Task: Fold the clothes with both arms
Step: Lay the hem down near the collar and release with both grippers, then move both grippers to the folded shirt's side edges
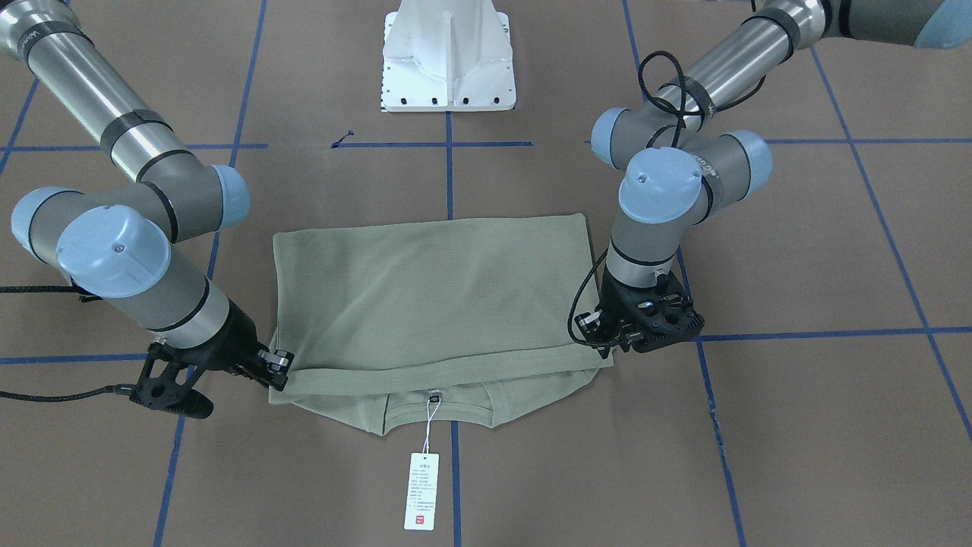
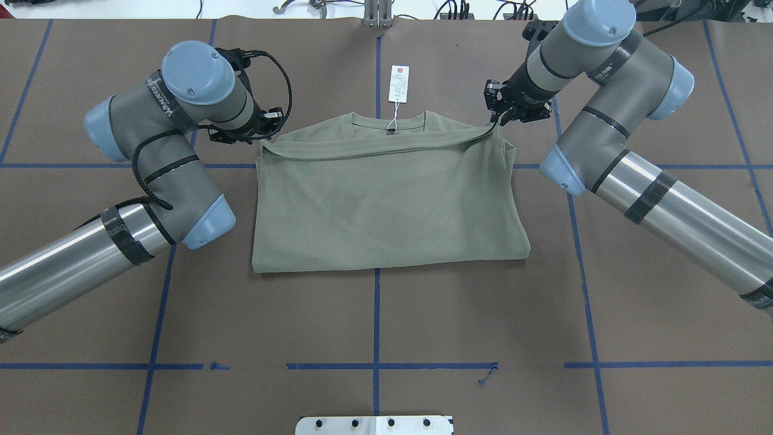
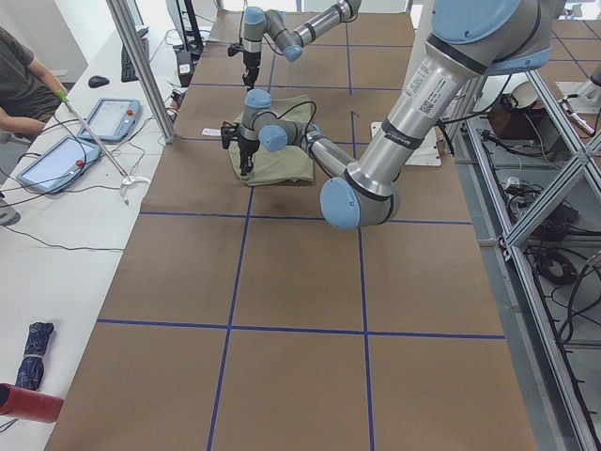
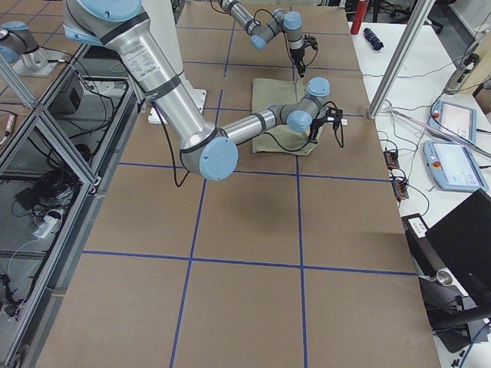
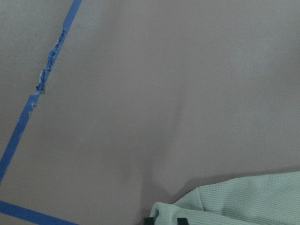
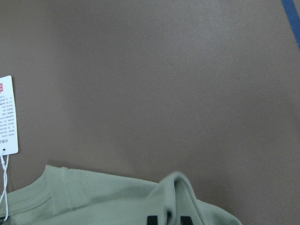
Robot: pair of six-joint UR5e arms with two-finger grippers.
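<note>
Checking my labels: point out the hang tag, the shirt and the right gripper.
hang tag (image 1: 421,490), front-facing view, card's middle
shirt (image 2: 386,205), overhead view, folded top layer
right gripper (image 2: 495,119), overhead view, between its fingertips

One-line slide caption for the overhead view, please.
Left gripper and right gripper release the folded sage shirt at its collar-end corners; hang tag beyond.

The shirt (image 2: 386,205) is plain pale sage green in a fine rib; its tag (image 2: 398,83) is white with grey print and a red mark. The table (image 2: 386,326) is brown, gridded with blue tape. The left arm (image 2: 151,145) and right arm (image 2: 610,121) are grey and silver with light-blue caps and black bands. The base (image 1: 448,57), top centre, is white.
</note>
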